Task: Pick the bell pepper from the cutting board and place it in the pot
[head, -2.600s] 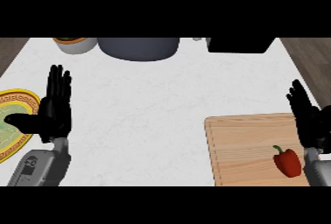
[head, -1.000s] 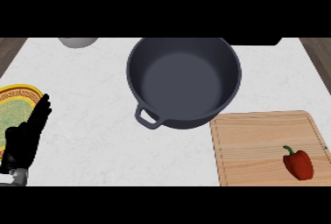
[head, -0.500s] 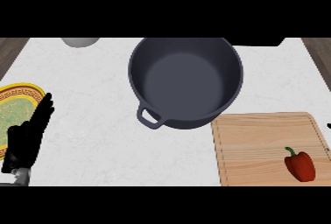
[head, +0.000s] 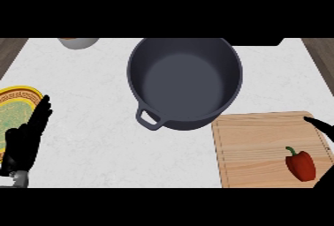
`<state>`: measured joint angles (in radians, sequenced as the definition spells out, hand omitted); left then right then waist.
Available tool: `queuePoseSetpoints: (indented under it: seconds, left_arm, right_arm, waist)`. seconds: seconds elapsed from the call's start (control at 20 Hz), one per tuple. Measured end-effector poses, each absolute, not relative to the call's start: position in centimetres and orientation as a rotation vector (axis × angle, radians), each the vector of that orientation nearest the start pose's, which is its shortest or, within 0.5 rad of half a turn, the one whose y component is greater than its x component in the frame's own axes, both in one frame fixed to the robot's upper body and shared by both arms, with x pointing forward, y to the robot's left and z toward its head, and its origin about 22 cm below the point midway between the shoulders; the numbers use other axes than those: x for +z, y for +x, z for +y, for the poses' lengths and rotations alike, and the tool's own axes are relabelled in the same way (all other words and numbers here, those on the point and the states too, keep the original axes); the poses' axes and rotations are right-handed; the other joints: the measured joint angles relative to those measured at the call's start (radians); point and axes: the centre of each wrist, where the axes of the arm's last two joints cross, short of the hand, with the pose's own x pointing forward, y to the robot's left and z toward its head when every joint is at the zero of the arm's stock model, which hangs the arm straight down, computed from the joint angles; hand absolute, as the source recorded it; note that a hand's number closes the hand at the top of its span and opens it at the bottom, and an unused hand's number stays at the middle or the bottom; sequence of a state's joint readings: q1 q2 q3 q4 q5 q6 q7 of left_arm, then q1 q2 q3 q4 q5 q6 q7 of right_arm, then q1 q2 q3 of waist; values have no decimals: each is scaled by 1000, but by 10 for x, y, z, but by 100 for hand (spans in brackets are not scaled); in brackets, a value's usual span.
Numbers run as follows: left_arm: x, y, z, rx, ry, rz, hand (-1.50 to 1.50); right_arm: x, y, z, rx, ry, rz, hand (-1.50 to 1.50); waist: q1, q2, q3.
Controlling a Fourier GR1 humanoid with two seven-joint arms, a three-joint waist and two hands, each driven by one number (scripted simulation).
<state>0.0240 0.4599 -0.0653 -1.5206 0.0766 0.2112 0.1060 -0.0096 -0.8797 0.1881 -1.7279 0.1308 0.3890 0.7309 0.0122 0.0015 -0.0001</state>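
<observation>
The move turns on the right side. The bell pepper lies on the cutting board, in its near right part, long axis running roughly away from me with the stem end farther off and tipped a little left. My right hand is much the nearer one: a dark sliver of it comes in at the right edge just beyond and right of the pepper, apart from it. So little of it shows that I cannot tell whether it is spread or closed. My left hand rests well apart at the left edge beside the yellow plate, fingers straight and up, holding nothing. The pot stands empty beyond and left of the pepper, by the board's far left corner. The right forearm is cut off from view.
</observation>
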Motion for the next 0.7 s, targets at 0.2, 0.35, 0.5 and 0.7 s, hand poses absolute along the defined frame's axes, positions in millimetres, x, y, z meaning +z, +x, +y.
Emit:
queuePoseSetpoints:
  seconds: [0.2,0.35,0.5,0.7]
  left_arm:
    - [18,234,333,-152,431,-1387,0]
    - [18,232,332,-154,438,-1390,0]
    - [15,235,332,-148,434,-1384,0]
    - [12,237,329,-150,434,-1385,0]
  right_arm:
    - [99,245,-337,1001,-691,-591,-150]
    - [88,247,-333,1012,-686,-564,-150]
    - [80,251,-326,1008,-683,-551,-150]
    - [70,261,-331,1006,-691,-527,-150]
  waist:
    - [-5,-1,0]
    - [-7,-1,0]
    - [-9,-1,0]
    - [-9,-1,0]
